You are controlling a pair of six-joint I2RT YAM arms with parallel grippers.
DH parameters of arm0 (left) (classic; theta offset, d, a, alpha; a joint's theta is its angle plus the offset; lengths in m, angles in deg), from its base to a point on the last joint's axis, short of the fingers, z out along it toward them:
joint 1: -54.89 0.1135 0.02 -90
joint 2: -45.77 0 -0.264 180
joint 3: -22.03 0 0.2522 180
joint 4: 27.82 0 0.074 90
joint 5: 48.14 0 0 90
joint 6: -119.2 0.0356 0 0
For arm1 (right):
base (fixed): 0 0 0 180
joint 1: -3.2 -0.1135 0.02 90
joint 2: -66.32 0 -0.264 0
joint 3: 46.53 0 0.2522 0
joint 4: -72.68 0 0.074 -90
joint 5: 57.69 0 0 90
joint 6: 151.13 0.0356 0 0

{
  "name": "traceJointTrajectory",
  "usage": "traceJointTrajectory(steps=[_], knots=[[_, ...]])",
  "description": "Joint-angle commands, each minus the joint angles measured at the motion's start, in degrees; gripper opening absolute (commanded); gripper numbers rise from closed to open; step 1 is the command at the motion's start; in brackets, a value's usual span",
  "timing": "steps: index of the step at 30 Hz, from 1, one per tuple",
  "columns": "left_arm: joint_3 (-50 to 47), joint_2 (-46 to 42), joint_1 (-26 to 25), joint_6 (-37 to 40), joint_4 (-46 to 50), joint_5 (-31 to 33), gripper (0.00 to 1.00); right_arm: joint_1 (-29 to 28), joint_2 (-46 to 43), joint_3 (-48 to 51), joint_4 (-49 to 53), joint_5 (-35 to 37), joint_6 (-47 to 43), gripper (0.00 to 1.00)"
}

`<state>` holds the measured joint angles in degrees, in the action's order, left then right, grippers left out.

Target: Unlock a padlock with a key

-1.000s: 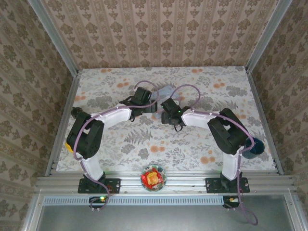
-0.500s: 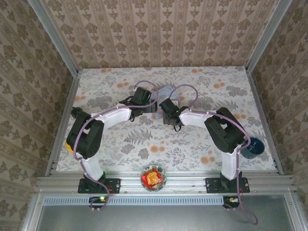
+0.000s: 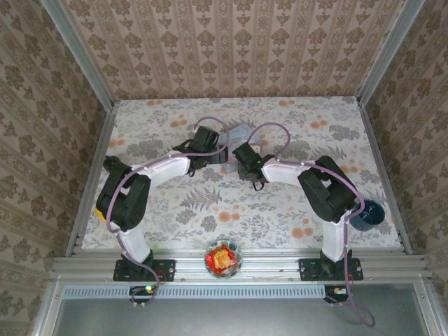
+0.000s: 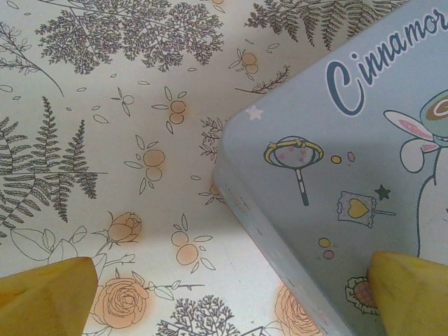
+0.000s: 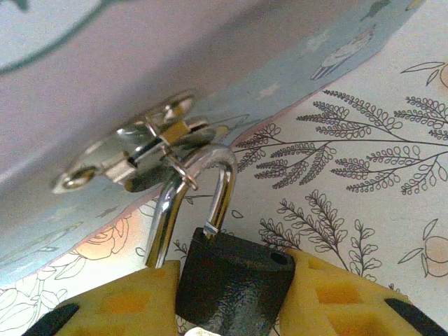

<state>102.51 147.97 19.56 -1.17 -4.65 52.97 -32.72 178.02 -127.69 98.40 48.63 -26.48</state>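
R pincer clenched on padlock body, pads on both sides. Its shackle looks sprung: one leg free of body, loop hooked thru hasp on blue tin. L pincer released wide, held above tin's edge. Step prob. unhooking; next needs shackle slid out of hasp w/o dragging tin.
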Motion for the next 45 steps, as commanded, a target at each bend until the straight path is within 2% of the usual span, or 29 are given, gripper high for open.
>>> traceJointTrajectory(steps=[1, 6, 15, 24, 29, 45], knots=[[-0.3, -3.4, 0.6, 0.4, 1.5, -0.7, 1.00, 0.6, 0.5, 2.1, 1.9, 0.4, 0.4, 0.28], [0.8, -4.8, 0.4, 0.8, 1.0, -1.0, 1.00, 0.6, 0.0, 2.7, 1.4, 0.3, 0.6, 0.25], [5.8, 1.1, -1.4, 2.1, 5.0, 0.1, 1.00, 0.7, 0.4, 2.5, 1.2, -0.7, 1.6, 0.18], [5.1, 3.9, -1.7, 2.8, 7.4, 1.3, 1.00, 0.8, 0.3, 2.7, 1.5, -0.9, 2.4, 0.15], [3.7, 4.1, -1.3, 2.5, 7.6, 0.8, 1.00, 1.2, 0.1, 3.0, 1.4, -1.1, 2.9, 0.10], [3.0, 3.9, -0.8, 2.6, 7.2, 0.2, 1.00, 3.4, -3.3, 4.2, -1.5, -3.1, 3.3, 0.08]])
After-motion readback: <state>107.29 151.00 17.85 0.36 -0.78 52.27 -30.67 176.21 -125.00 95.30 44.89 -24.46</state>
